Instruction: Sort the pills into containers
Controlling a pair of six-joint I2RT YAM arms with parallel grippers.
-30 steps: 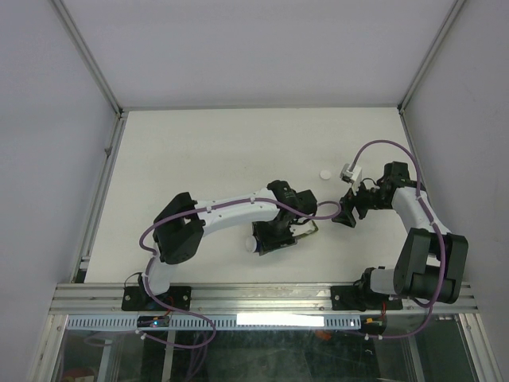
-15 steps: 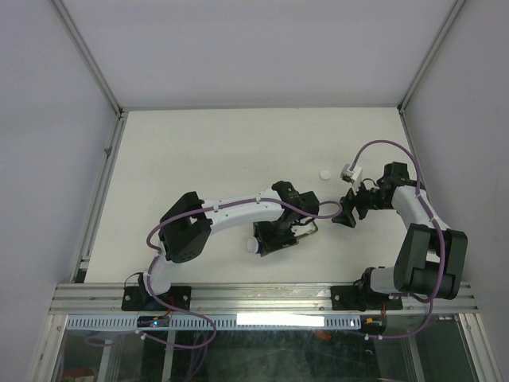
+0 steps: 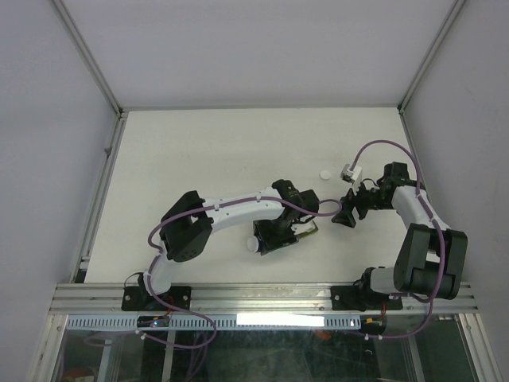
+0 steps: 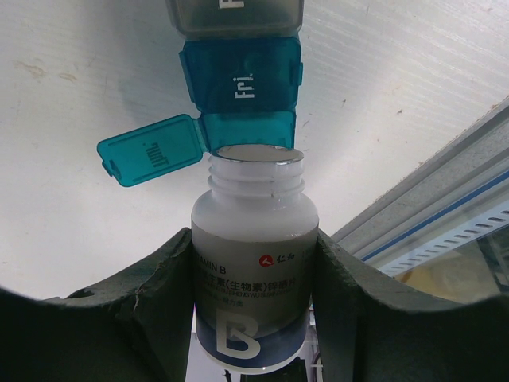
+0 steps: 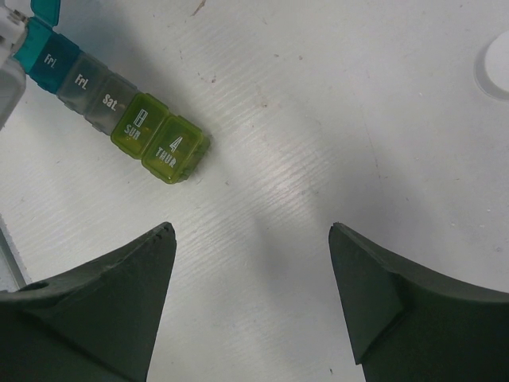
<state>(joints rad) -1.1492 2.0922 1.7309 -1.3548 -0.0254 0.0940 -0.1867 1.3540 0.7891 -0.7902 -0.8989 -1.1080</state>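
Note:
My left gripper [image 4: 254, 239] is shut on a white vitamin B bottle [image 4: 254, 263], uncapped, with its mouth right at the open teal compartment [image 4: 246, 129] of the containers. The teal lid [image 4: 147, 151] is flipped out to the left. The blue "Fri" compartment [image 4: 241, 79] and the grey one [image 4: 238, 16] beyond it are closed. In the top view the left gripper [image 3: 274, 235] holds the bottle [image 3: 254, 245] next to the strip [image 3: 306, 228]. My right gripper [image 5: 250, 231] is open and empty, to the right of the strip's yellow-green end [image 5: 159, 139]. No pills show.
A white bottle cap [image 3: 324, 173] lies on the table beyond the grippers, and also shows in the right wrist view [image 5: 497, 64]. The right gripper [image 3: 347, 215] hovers low just right of the strip. Metal rails run along the table's near edge [image 3: 262, 298].
The left arm has shifted slightly with the bottle, settling closer over the strip. The right arm has not moved.

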